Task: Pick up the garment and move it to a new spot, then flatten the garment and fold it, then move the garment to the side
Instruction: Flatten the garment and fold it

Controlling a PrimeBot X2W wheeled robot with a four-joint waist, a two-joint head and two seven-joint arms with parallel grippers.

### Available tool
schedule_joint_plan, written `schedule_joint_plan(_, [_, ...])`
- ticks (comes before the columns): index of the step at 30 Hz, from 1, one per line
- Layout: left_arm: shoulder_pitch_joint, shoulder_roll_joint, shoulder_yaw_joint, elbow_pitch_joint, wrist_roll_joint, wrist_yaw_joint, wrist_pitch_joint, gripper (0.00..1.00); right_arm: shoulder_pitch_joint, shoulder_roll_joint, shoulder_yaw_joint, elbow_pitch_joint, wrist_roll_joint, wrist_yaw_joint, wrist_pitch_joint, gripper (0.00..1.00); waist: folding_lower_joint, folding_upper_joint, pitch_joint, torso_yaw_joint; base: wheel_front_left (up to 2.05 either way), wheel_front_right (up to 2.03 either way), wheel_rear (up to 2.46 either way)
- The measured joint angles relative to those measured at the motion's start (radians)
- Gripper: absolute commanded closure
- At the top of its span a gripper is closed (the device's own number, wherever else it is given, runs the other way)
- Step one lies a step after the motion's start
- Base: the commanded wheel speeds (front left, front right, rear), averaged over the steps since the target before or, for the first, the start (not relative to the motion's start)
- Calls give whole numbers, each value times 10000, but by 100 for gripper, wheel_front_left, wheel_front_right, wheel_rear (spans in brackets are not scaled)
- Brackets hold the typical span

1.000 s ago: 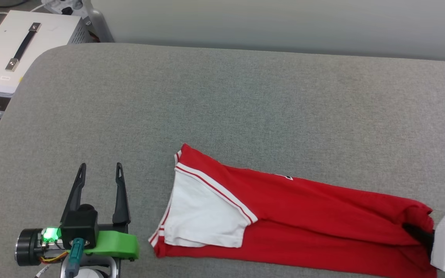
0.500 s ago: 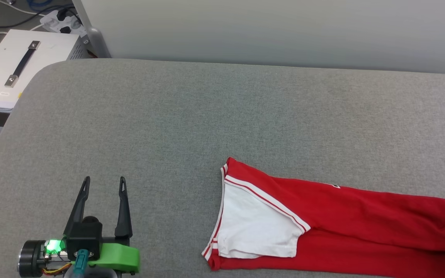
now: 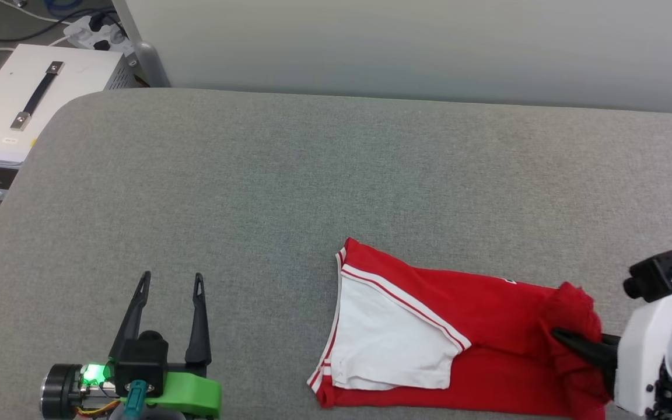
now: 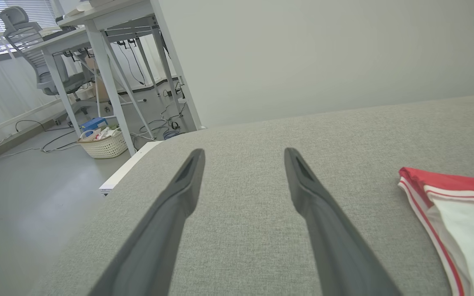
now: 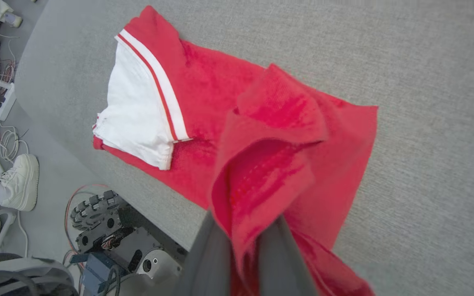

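The garment (image 3: 429,303), a red T-shirt folded lengthwise, lies on the grey padded table (image 3: 312,175) with a white sleeve (image 3: 388,344) on top. My right gripper (image 3: 563,338) is shut on its hem end, which is bunched up, raised and doubled back over the red body. In the right wrist view the red cloth (image 5: 204,82) drapes over my right gripper (image 5: 245,242). My left gripper (image 3: 171,279) stands open and holds nothing, left of the shirt. The left wrist view has my left gripper (image 4: 244,153) over bare table and the garment's striped sleeve edge (image 4: 459,205) at the right.
A white box with a black handle (image 3: 27,99) sits beyond the table's left corner, near a power strip (image 3: 94,35). A pale wall runs behind the table. A person's white shoe (image 5: 19,181) and my wheeled base (image 5: 109,230) are below the near edge.
The head camera shifted early on. Since then my right gripper has lifted the hem end and carried it left over the shirt, shortening the visible length. The left gripper has barely moved.
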Motion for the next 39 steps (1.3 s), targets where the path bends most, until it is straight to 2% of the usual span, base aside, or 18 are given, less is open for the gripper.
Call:
schedule_joint_plan(6, [-102, -29, -136, 31, 25, -31, 0, 0, -1221, 711, 1365, -268, -339, 0, 610, 100, 0, 0, 235, 187, 0, 0, 0])
schedule_joint_plan(12, [-438, -151, -336, 100, 25, -40, 0, 0, -2731, 1440, 2771, 389, -717, -2, 681, 100, 0, 0, 548, 421, 0, 0, 0])
schedule_joint_plan(25, [-846, -228, -525, 151, 25, -29, 0, 0, -5410, 2895, 4901, 3639, -1131, 0, -499, 100, 1, 0, 1114, 974, 0, 0, 0])
schedule_joint_plan(33, [-917, -261, -606, 205, 25, 17, 0, 0, -5696, 3016, 5975, 4924, -1290, 0, -840, 100, 1, 0, 1198, 1103, 0, 0, 0])
schedule_joint_plan(34, [-916, -259, -593, 213, 25, 25, 0, 0, -5725, 2993, 6082, 4934, -1296, 0, -1057, 89, 0, 0, 1172, 1079, 0, 0, 0])
schedule_joint_plan(35, [-915, -259, -581, 230, 25, 36, 0, 0, -5746, 2964, 6155, 4930, -1300, 0, -1273, 51, 0, 0, 1140, 1055, 0, 0, 0])
schedule_joint_plan(36, [-915, -257, -571, 247, 25, 52, 0, 0, -5758, 2917, 6218, 4897, -1319, 0, -1459, 4, 1, 0, 1108, 1032, 0, 0, 0])
schedule_joint_plan(37, [-913, -251, -558, 261, 25, 67, 0, 0, -5776, 2813, 6311, 4805, -1381, 0, -1701, 0, 0, 0, 1066, 997, 0, 0, 0])
schedule_joint_plan(39, [-904, -238, -545, 263, 25, 77, 0, 0, -5774, 2615, 6311, 4610, -1438, 0, -2255, 0, 0, 0, 977, 925, 0, 0, 0])
